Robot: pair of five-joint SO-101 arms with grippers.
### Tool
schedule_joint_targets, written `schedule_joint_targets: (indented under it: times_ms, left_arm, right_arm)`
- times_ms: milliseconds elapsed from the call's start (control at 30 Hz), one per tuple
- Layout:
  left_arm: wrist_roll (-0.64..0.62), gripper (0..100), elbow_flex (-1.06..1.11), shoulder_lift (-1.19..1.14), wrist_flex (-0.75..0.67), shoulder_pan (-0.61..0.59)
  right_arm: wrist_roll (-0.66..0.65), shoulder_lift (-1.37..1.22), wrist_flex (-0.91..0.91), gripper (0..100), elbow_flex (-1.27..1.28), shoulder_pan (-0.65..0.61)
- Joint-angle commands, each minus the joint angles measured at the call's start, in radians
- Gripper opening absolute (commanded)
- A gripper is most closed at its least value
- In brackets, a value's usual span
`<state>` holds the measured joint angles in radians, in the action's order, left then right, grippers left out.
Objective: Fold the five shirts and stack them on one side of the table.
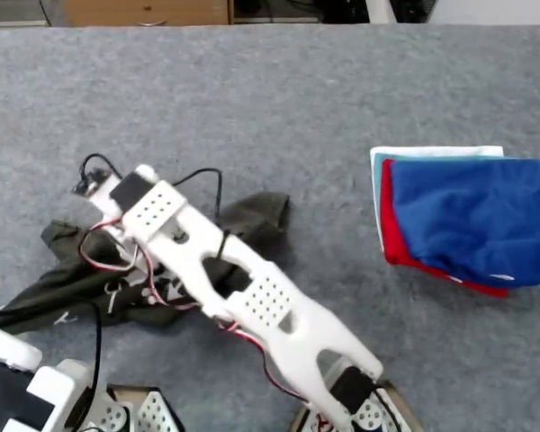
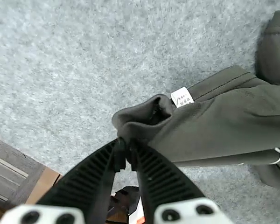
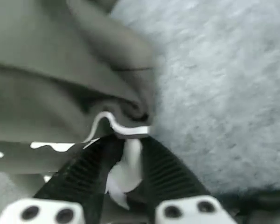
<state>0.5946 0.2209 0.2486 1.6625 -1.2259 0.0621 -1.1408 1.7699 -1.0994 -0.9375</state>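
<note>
Crumpled dark olive fabric shirt (image 1: pixel 261 211), seemingly last to fold: left gripper (image 2: pixel 126 156) and right gripper (image 3: pixel 128 144) fingers each pinch an edge; next, by judgement, spreading flat on grey felt tabletop (image 1: pixel 297 99).

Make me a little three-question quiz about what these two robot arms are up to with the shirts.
1. True or false: the blue shirt lies on top of the red shirt.
2. What colour is the unfolded shirt that the left gripper and the right gripper both pinch? A) red B) dark olive C) white
3. Fill in: in the high view, the unfolded shirt lies to the ____ of the blue one.
Key: 1 true; 2 B; 3 left.
</note>
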Motion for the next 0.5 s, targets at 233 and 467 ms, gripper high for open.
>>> schedule_joint_targets:
  times_ms: [233,467]
  left_arm:
    - [-0.186,2,0.044,0.025,-0.181,0.348]
    - [-0.334,2,-0.084,0.027,-0.199,0.525]
  right_arm:
    - [0.061,-0.033,0.014,0.2,-0.584,0.317]
    - [0.084,0.254,0.012,0.2,-0.57,0.429]
